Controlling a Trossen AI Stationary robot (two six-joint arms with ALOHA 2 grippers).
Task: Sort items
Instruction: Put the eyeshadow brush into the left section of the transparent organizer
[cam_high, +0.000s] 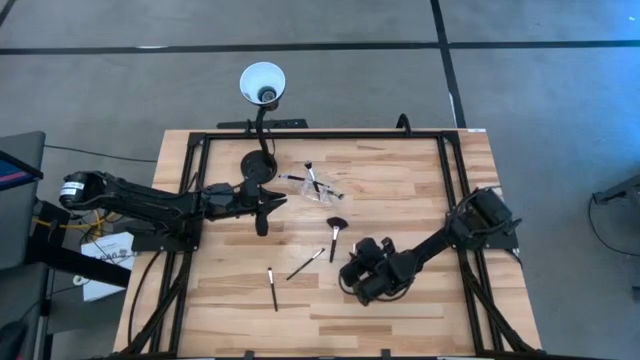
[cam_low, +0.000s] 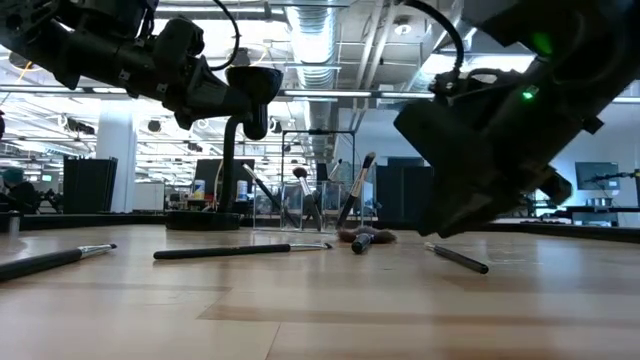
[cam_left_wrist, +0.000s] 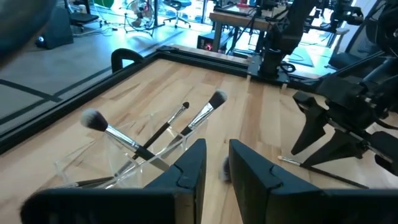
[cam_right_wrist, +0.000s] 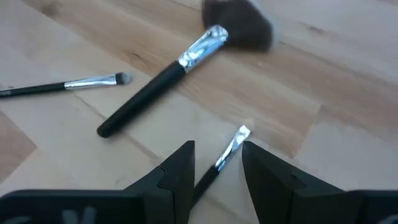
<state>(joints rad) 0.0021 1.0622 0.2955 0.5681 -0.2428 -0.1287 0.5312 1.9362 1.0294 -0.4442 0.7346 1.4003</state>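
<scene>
Right wrist view: slim brush (cam_right_wrist: 225, 157) between right gripper's (cam_right_wrist: 214, 180) parted fingers.

Pale smooth wooden table (cam_high: 400, 180); brushes (cam_right_wrist: 163, 79) with glossy dark handles, shiny metal ferrules; clear plastic brush holder (cam_left_wrist: 124, 152).

Both arms are matte black, built of chunky jointed segments with black cables along them. The left arm (cam_high: 150, 200) carries a white-labelled cylindrical joint. The right arm (cam_low: 500, 120) shows small green indicator lights. Flat, angular black fingers (cam_right_wrist: 177, 171) end each arm.
</scene>
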